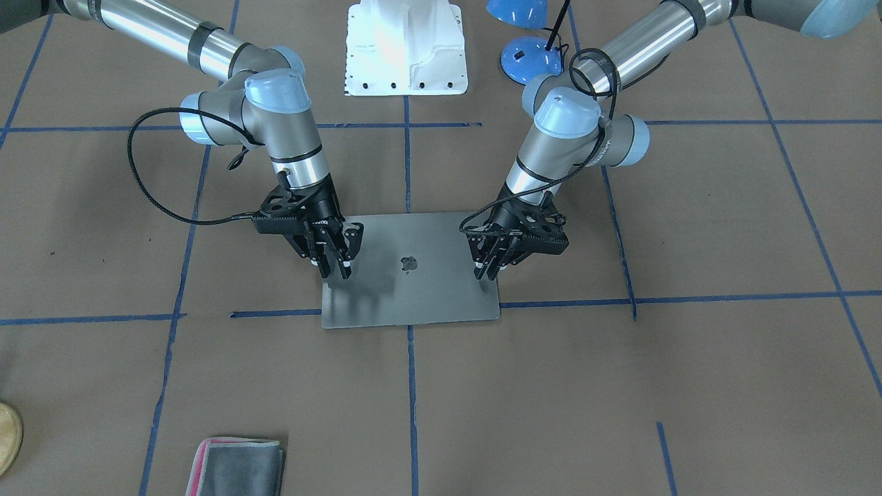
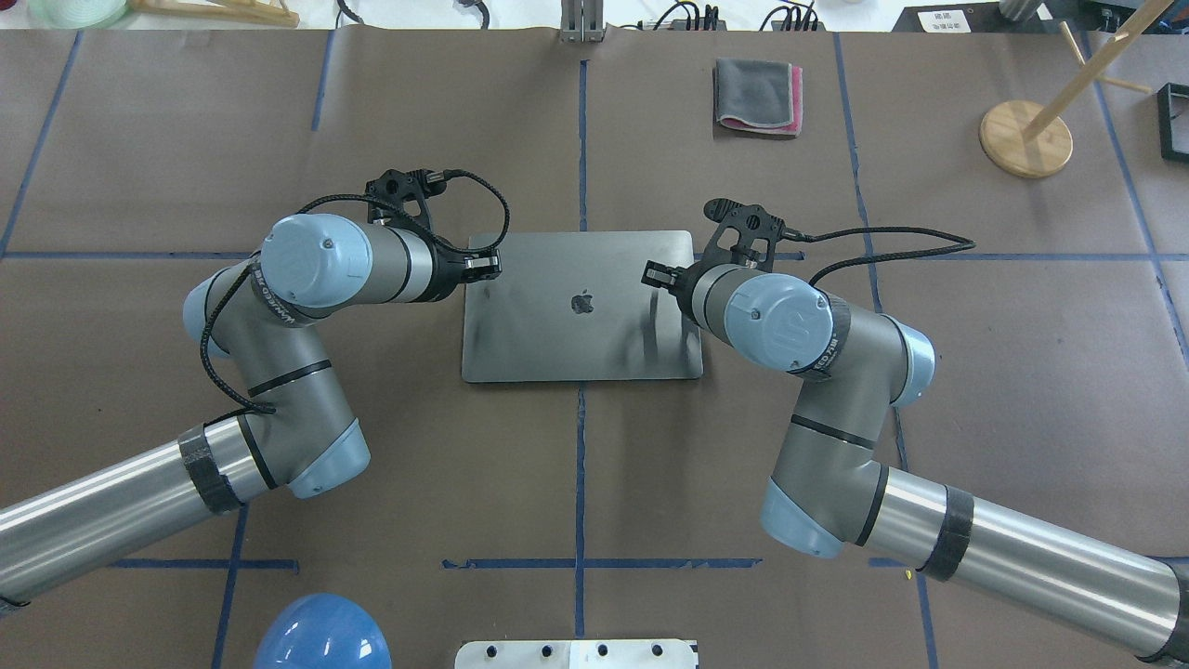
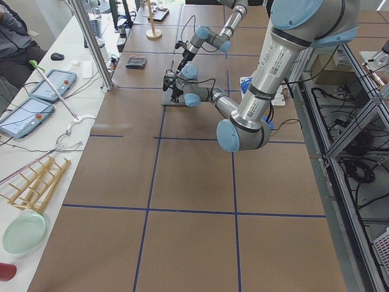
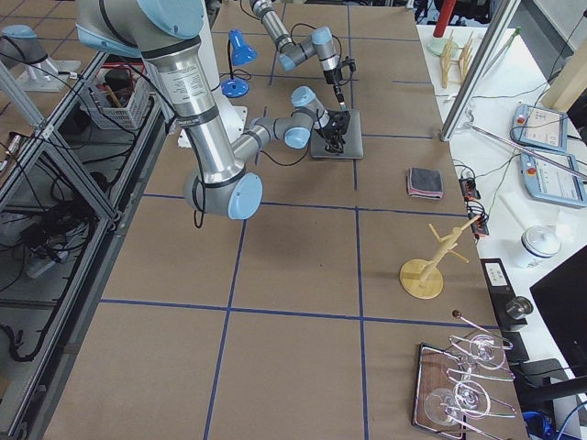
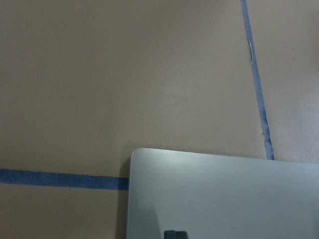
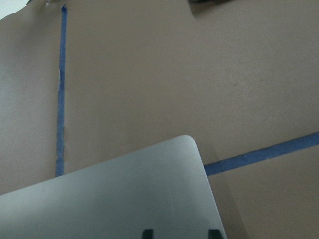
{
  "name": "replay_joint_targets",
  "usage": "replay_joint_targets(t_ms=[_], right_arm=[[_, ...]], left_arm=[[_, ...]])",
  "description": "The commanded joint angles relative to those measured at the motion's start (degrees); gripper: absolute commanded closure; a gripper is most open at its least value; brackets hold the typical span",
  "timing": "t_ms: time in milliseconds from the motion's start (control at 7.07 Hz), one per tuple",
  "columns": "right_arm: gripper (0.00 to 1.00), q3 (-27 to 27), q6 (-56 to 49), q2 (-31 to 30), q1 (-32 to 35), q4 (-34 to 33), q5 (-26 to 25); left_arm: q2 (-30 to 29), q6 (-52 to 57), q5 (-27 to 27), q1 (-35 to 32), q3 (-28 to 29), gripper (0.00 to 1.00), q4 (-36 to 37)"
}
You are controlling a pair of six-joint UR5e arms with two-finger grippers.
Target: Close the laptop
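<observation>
The laptop (image 1: 413,293) lies shut and flat on the brown table, its grey lid up with the dark apple logo showing; it also shows in the overhead view (image 2: 581,339). My left gripper (image 1: 489,270) stands with its fingers together on or just over the lid's edge on its side. In the left wrist view only one dark tip (image 5: 175,234) shows over the lid (image 5: 224,199). My right gripper (image 1: 336,265) is open at the opposite edge. In the right wrist view two separate fingertips (image 6: 147,233) show over the lid (image 6: 114,199). I cannot tell whether either gripper touches the lid.
A folded grey-and-pink cloth (image 2: 757,96) lies on the far side of the table. A wooden stand (image 2: 1025,137) is at the far right. A blue lamp (image 1: 530,58) and the robot's white base (image 1: 406,48) are by the near edge.
</observation>
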Motion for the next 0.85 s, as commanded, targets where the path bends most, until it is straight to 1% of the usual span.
replay_joint_targets(t_ms=[0,142,283,425,566,708], right_arm=[[0.01,1.81,-4.38,-0.14,1.66,-4.53,4.63],[0.01,2.25,-7.20,-0.58,2.80,-5.58,6.82],[0.01,4.87,-9.05,-1.19,3.86,-7.59,8.93],[0.01,10.11,-14.03,-3.63,5.95,-12.66,13.56],[0.01,15.82,-18.35,-6.88,7.98,-18.02,17.09],[0.01,20.75,-24.13,-9.87,10.61,-23.55,20.17]], left_arm=[[1.29,1.92,-3.21,-0.16,-0.18,0.01,1.76],[1.56,2.10,-4.36,-0.95,-2.71,0.01,7.43],[3.48,6.71,-5.59,-1.21,-8.47,0.01,15.14],[5.76,12.50,-6.91,-2.26,-15.84,0.01,25.49],[8.22,17.87,-7.35,-3.23,-23.05,0.01,34.81],[10.77,23.66,-8.40,-5.50,-27.73,0.01,41.35]])
